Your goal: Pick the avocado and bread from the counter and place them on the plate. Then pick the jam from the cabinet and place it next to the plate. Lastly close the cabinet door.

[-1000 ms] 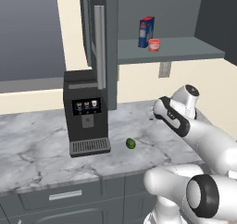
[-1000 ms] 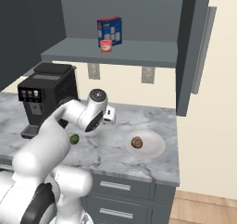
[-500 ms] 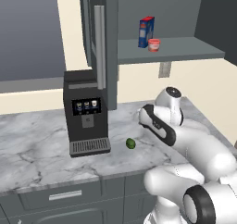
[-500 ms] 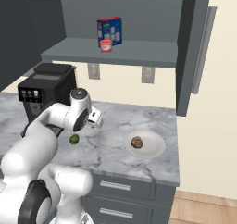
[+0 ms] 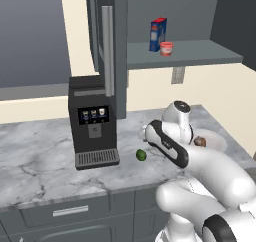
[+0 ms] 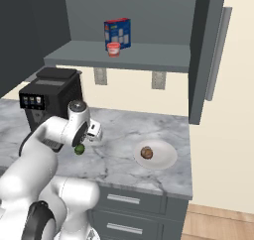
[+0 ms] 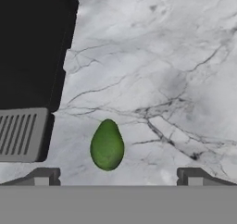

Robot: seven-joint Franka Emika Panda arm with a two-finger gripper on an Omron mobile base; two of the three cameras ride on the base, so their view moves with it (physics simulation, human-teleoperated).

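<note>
The dark green avocado (image 7: pixel 107 145) lies on the marble counter (image 7: pixel 176 56), just right of the coffee machine's drip tray. My gripper (image 7: pixel 118 177) hovers over it, open, with the fruit between and slightly ahead of the two fingertips. From the base, the avocado (image 5: pixel 141 155) (image 6: pixel 79 149) sits beside my hand (image 6: pixel 93 137). The brown bread (image 6: pixel 146 152) (image 5: pixel 200 141) rests on the beige plate (image 6: pixel 166 160) (image 5: pixel 217 142). The red jam (image 5: pixel 166 48) (image 6: pixel 113 49) stands on the shelf of the open cabinet (image 6: pixel 149 55).
A black coffee machine (image 5: pixel 92 121) (image 7: pixel 28 47) stands close to the left of the avocado. A blue-and-red box (image 5: pixel 158 34) (image 6: pixel 118 33) is behind the jam. The cabinet doors (image 5: pixel 107 51) (image 6: pixel 208 55) hang open, with long silver handles.
The arm has swung left, away from the plate, and lowered towards the avocado. The gripper stayed open. The bread stays on the plate.
</note>
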